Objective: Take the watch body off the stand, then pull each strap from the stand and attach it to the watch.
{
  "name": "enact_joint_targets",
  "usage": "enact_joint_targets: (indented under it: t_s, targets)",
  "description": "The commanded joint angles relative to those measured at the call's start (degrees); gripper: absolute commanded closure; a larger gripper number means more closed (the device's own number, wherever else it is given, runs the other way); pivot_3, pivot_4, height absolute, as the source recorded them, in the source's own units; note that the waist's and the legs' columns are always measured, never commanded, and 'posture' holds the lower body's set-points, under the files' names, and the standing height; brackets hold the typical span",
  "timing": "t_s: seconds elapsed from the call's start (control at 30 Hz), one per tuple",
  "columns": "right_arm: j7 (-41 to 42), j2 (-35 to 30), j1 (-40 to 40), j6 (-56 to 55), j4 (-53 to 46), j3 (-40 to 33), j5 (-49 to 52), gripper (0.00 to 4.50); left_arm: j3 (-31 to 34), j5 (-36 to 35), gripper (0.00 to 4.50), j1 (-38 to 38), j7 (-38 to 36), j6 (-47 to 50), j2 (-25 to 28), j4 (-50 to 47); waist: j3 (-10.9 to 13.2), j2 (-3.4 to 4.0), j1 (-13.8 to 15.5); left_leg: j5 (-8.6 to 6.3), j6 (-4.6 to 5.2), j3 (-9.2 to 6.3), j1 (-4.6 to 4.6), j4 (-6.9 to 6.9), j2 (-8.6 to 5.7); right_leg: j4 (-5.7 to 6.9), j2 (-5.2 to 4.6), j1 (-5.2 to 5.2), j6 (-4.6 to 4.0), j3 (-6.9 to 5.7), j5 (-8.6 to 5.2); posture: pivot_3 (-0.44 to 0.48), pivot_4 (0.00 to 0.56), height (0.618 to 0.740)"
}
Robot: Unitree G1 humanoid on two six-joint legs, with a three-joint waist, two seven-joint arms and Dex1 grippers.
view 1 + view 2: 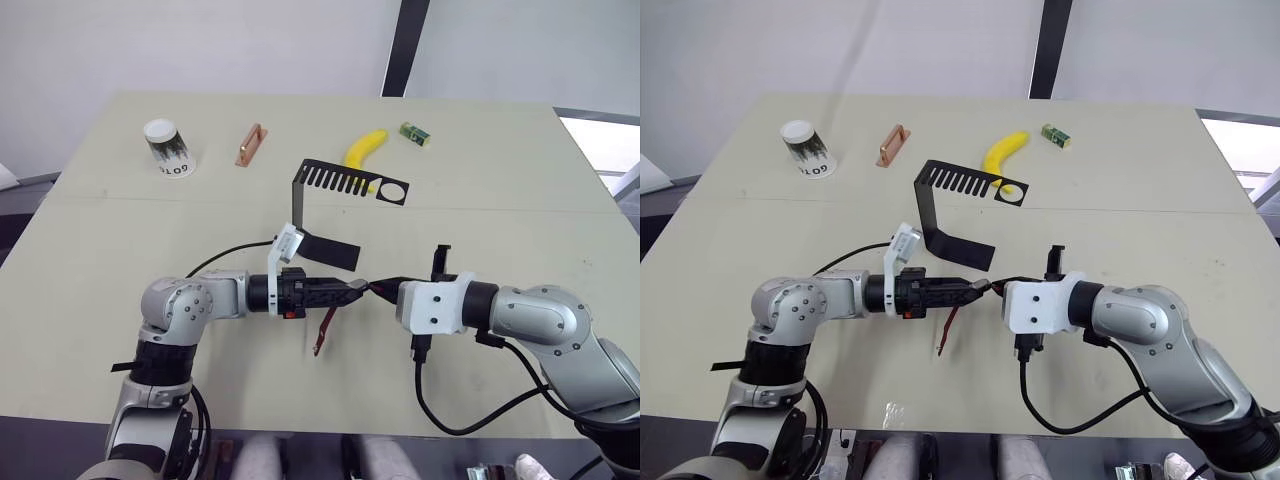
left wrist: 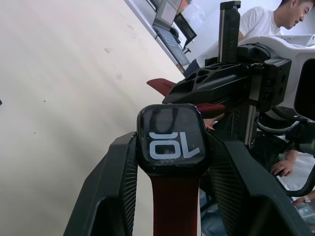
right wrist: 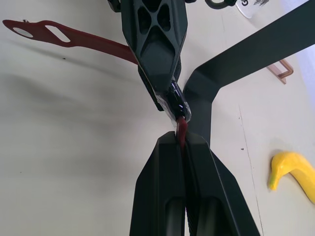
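A paper cup [image 1: 168, 146] stands near the table's [image 1: 120, 220] far left corner; what it holds cannot be told. The stand [image 1: 335, 195] sits a little beyond the table's middle, its slotted shelf bare.

Over the near middle of the table the two grippers meet tip to tip. The left gripper [image 1: 350, 291] is clenched on the watch body [image 2: 171, 138], one finger on each side of the case; the left wrist view shows its dark screen with light digits facing the camera. One red strap [image 2: 174, 206] is joined to the watch and runs back between the left fingers [image 2: 110, 191]; in the head views it hangs below that gripper, clear of the table. The right gripper [image 3: 181, 140] is pinched tight on the second red strap [image 3: 181, 129], fingers nearly closed around it, and this strap's free end sticks out clear of the watch body.

Along the far edge lie a copper-coloured handle [image 1: 250, 144], a banana [image 1: 363, 150] just behind the stand, and a small green block [image 1: 415, 134]. A person [image 2: 268, 24] sits behind in the left wrist view.
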Motion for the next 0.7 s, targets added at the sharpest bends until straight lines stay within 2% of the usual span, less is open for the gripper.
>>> enact_joint_targets:
  t_s: [0.03,0.7]
  targets:
    - [-0.32,0.5,-0.83,-0.73,-1.41,-0.73,-0.14,4.5,0.29,-1.81,2.9,-0.35,0.08,-0.27,-0.24,-2.7,0.0,0.0,0.01,0.0,0.0,0.0,0.0,0.0,0.0,0.0,0.0,0.0,0.0,0.0,0.0,0.0,0.15,0.74]
    - [0.09,0.88,-1.71,-1.14,-0.85,0.24,-1.01,4.5,-0.34,-1.56,2.9,-0.35,0.44,-1.08,-0.72,-3.28,0.0,0.0,0.0,0.0,0.0,0.0,0.0,0.0,0.0,0.0,0.0,0.0,0.0,0.0,0.0,0.0,0.15,0.74]
